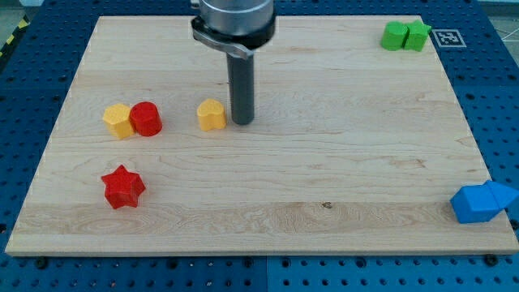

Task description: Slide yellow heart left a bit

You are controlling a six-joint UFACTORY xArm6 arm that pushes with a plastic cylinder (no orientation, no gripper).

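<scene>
On the pale wooden worktop (pixel 268 178), left of centre and in its upper half, sits the small yellow heart-shaped block (pixel 211 115). Just beside it, on the view's right, my tip (pixel 242 122) stands on the wood, the dark straight rod rising to a grey metal collar at the view's top. Whether the tip touches the yellow heart or leaves a hairline gap cannot be told from this single view. I carry no jaws at all, only the rod, so nothing is held or clamped.

Further toward the view's left, a yellow hexagonal block (pixel 118 121) and a red cylindrical block (pixel 147 118) stand side by side, touching each other, well apart from the yellow heart. Below them, toward the view's bottom left, lies a red star-shaped block (pixel 123 186), alone.

At the view's top right corner of the worktop, two green blocks (pixel 405 36) sit pressed together; their exact shapes are hard to make out. At the view's bottom right edge, two blue blocks (pixel 482 201) rest against each other, partly overhanging the worktop's edge. Around the worktop runs a blue perforated base (pixel 495 105), with a small black-and-white marker tag (pixel 448 37) beside the green pair.
</scene>
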